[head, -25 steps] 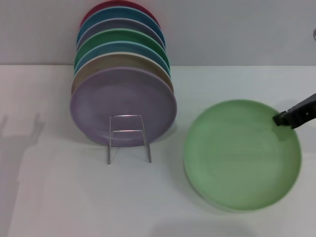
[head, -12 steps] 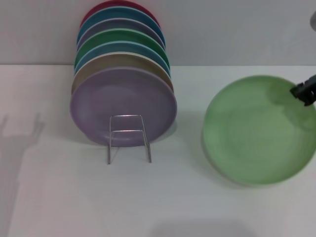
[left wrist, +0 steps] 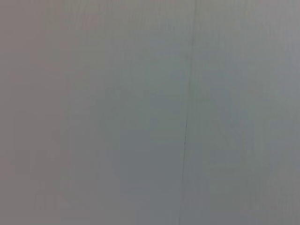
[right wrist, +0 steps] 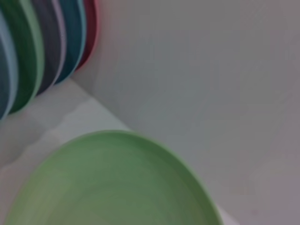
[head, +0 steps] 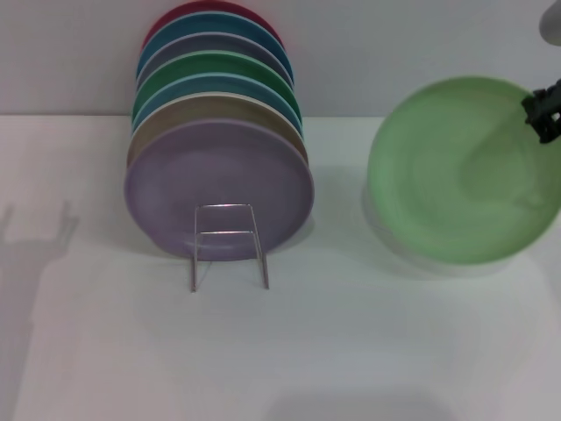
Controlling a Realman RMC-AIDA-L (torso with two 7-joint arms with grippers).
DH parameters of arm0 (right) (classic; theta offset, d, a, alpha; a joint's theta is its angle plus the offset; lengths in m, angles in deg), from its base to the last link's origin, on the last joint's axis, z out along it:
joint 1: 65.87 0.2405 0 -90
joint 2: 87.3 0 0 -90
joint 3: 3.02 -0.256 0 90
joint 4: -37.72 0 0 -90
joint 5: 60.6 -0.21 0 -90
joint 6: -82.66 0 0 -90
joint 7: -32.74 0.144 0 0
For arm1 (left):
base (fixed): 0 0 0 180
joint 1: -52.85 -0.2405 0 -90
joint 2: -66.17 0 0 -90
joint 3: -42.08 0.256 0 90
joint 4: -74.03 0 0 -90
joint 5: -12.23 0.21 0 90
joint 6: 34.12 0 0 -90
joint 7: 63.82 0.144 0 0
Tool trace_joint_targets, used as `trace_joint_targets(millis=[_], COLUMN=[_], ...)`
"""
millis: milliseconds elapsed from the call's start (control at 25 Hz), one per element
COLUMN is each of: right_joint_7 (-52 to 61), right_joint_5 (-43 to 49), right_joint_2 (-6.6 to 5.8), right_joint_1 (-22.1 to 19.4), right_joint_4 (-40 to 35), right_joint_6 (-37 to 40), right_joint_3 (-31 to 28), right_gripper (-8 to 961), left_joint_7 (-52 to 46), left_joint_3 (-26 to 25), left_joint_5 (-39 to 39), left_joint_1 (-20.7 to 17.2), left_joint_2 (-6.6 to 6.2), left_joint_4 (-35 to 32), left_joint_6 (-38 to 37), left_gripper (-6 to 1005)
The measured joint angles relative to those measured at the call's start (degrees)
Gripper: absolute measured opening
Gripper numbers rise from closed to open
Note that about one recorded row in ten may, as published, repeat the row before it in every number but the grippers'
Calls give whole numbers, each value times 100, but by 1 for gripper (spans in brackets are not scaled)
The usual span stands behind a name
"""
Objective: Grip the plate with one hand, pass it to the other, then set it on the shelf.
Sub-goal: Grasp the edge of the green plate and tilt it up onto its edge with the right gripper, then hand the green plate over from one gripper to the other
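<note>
Head view, right gripper (head: 545, 112) clamped on the far right rim of the pale green plate (head: 460, 171), plate lifted and tilted above the white table (head: 289, 342), well right of the wire shelf (head: 228, 246), left gripper unseen

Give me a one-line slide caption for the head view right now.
Right tool holds the pale green plate by its rim, lifted off the table, beside the rack of stacked plates.

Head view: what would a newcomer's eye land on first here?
The pale green plate, lifted off the white table at the right and gripped at its far-right edge by the right hand. Next, the row of coloured plates standing in the wire rack, left of centre.
</note>
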Motion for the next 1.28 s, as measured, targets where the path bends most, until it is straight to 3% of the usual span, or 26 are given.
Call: trace_joint_targets(millis=[680,1120,1280], right_joint_7=[-59,-70,28], right_joint_5=[22,-11,-25], right_joint_2=[8,34,44], right_joint_1=[-1188,-1580,-1736], right_joint_4=[-91,-1037,-1553], right_joint_6=[2553,4781,5917], right_joint_3=[597,1095,1389], right_gripper=[21,22,22], left_joint_7=[0,-43,-52], left_joint_3=[0,0,0], left_joint_5=[-5,13,9], left_joint_1=[9,9,9], left_joint_2=[0,0,0], left_joint_4=[1,1,1], left_joint_6=[0,-1,-8], left_gripper=[845,845,845])
